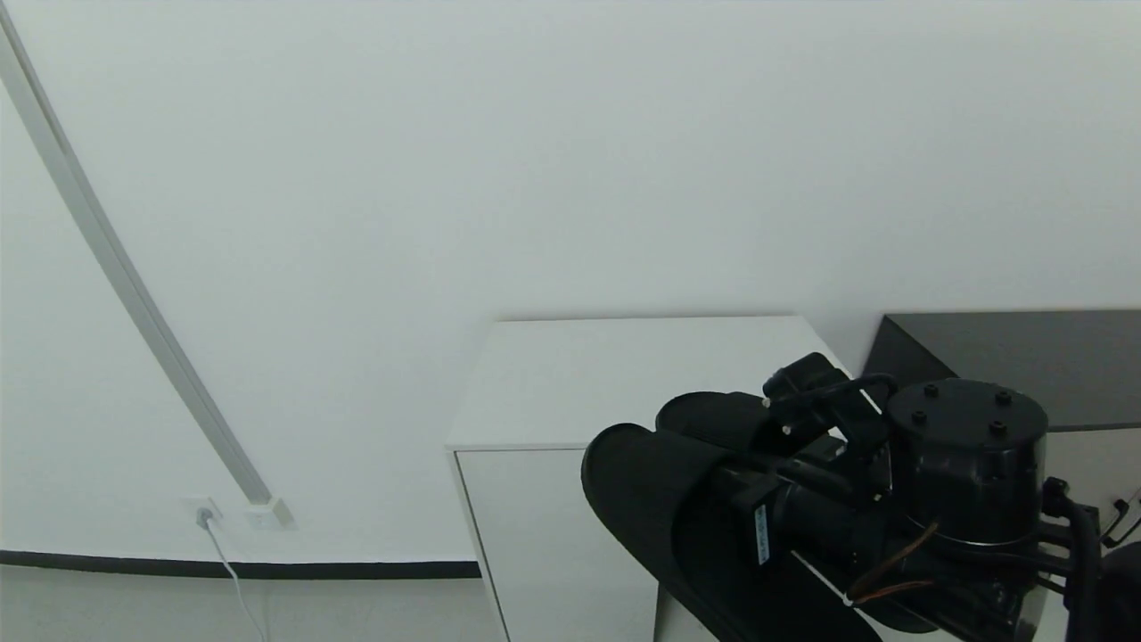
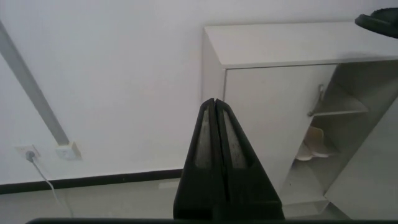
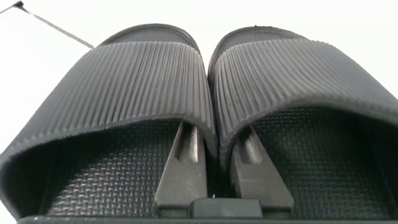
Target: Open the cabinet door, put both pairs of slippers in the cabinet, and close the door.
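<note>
Black slippers (image 1: 660, 499) are clamped by the right gripper (image 3: 216, 146), one finger inside each strap, toes pointed forward. The cabinet (image 1: 615, 383) is found just ahead and below, and its open shelves (image 2: 348, 112), a pale pair (image 2: 314, 148) already inside, lie lower. The left gripper (image 2: 214, 109) is closed and empty.

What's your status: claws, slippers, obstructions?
Left claw shut, empty. Right claw shut on black slippers, raised near cabinet. Cabinet open, pale pair shelved. Opening looks clear.
</note>
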